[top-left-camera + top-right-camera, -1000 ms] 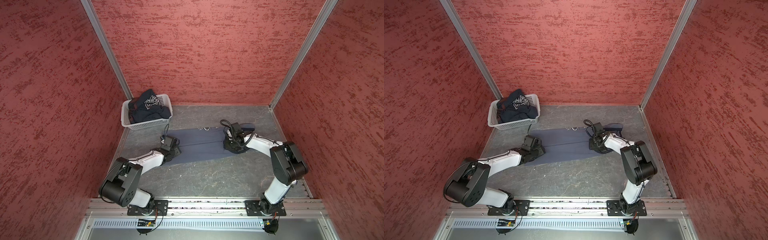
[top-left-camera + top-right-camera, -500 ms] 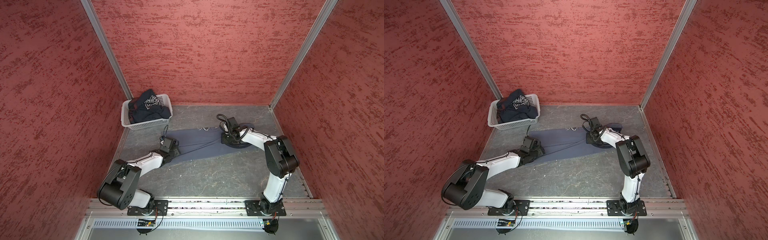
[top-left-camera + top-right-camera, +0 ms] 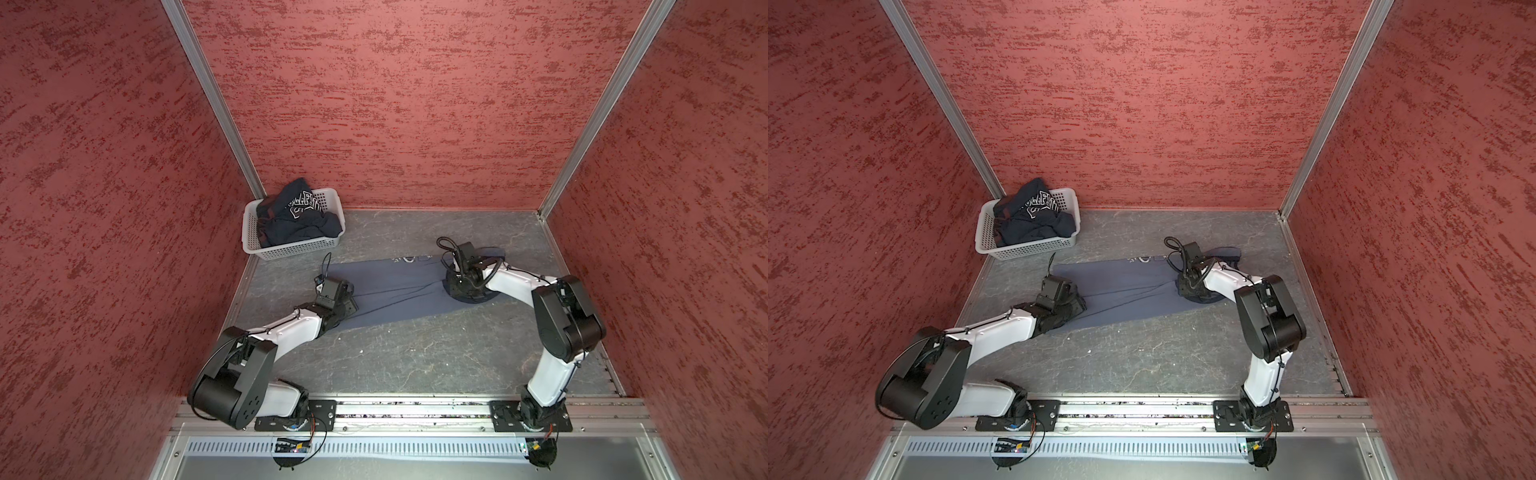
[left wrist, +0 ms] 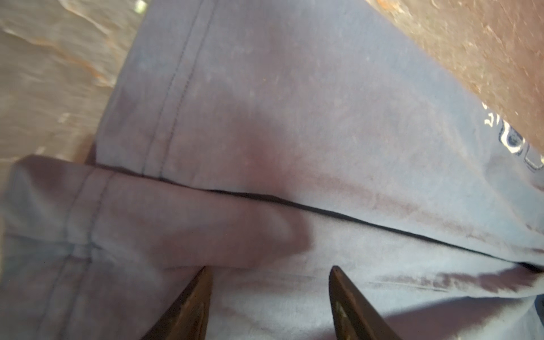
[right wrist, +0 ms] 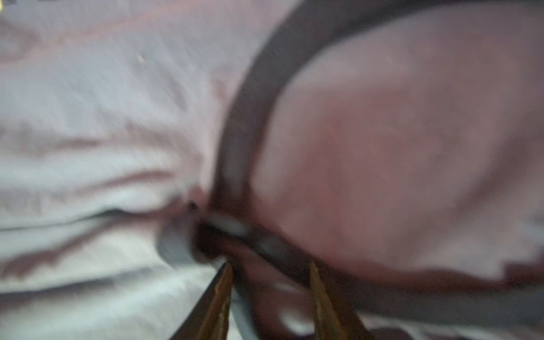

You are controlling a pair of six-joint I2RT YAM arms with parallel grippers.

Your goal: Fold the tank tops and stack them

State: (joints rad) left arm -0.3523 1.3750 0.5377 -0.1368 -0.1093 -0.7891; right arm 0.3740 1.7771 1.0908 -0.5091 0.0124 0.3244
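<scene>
A slate grey-blue tank top (image 3: 395, 286) (image 3: 1125, 286) lies across the table in a long folded strip. My left gripper (image 3: 351, 301) (image 3: 1079, 305) rests low on its left end. In the left wrist view the left gripper (image 4: 270, 269) is open over flat cloth beside a folded hem (image 4: 176, 223). My right gripper (image 3: 460, 289) (image 3: 1187, 291) presses down at the strip's right end. In the right wrist view the right gripper (image 5: 270, 265) stands open, with the blurred navy trim (image 5: 235, 123) running between its fingers. The dark navy tank top (image 3: 295, 216) (image 3: 1034, 216) sits crumpled in the basket.
The white perforated basket (image 3: 291, 249) (image 3: 1025, 249) stands at the back left corner against the red wall. Red walls close in three sides. Grey tabletop (image 3: 415, 353) stretches in front of the strip, ending at a metal rail (image 3: 415, 411) that carries both arm bases.
The right gripper shifted a little toward the back and its jaws are as far open as before. The cloth's right end has bunched under it. The left gripper has hardly moved.
</scene>
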